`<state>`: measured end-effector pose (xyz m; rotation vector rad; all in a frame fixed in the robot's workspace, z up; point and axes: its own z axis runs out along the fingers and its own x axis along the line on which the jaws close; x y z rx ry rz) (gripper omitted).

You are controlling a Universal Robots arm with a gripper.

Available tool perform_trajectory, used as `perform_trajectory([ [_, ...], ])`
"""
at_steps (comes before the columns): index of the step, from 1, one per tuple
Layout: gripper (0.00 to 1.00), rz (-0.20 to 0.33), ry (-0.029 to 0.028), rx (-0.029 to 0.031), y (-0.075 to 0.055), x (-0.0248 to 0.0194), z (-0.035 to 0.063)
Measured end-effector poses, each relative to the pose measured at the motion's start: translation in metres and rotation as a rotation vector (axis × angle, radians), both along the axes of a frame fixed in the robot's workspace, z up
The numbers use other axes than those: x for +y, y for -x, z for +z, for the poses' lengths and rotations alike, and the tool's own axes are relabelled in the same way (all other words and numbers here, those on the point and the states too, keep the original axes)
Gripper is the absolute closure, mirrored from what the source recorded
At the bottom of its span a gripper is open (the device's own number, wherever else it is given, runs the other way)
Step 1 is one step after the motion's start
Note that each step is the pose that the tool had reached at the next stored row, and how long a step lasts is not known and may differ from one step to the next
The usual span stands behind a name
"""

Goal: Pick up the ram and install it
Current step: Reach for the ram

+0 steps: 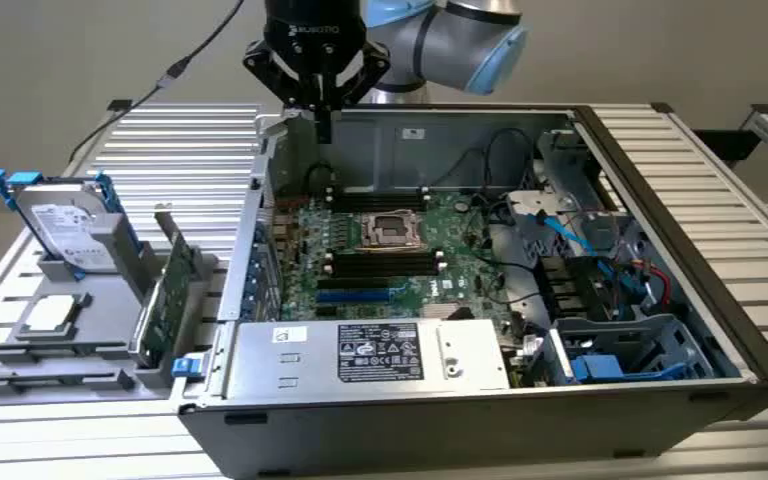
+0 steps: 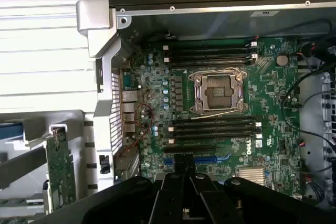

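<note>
My gripper [image 1: 320,112] hangs over the back corner of the open computer case [image 1: 651,200], at the exterior view's left. Its fingers are shut on nothing, their dark tips pointing down into the case. In the wrist view the gripper is empty between the black fingers [image 2: 169,192]. Under it lies the green motherboard [image 2: 268,87] with an open processor socket [image 2: 218,92]. Black memory slots [image 2: 210,53] run on one side of the socket and more slots [image 2: 215,128] on the other. All the slots look empty.
A grey holder [image 1: 51,375] at the exterior view's left carries a hard drive [image 1: 64,228], a silver processor chip [image 1: 51,314] and an upright green expansion card [image 1: 171,290]. The power supply [image 1: 377,352], blue cables [image 1: 564,232] and drive cage [image 1: 624,355] crowd the case.
</note>
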<state>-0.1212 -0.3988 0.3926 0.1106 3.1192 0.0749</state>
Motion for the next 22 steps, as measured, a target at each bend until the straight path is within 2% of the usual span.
perform_trajectory([
  [11,0.89,0.0,0.0001,0.0001,0.0,0.0,0.0],
  [16,0.89,0.0,0.0,0.0027,0.02,0.0,-0.0003],
  [18,0.89,0.0,0.0,0.0069,0.029,0.0,-0.0008],
  [22,0.89,0.0,0.0009,0.0238,0.045,0.0,-0.0033],
])
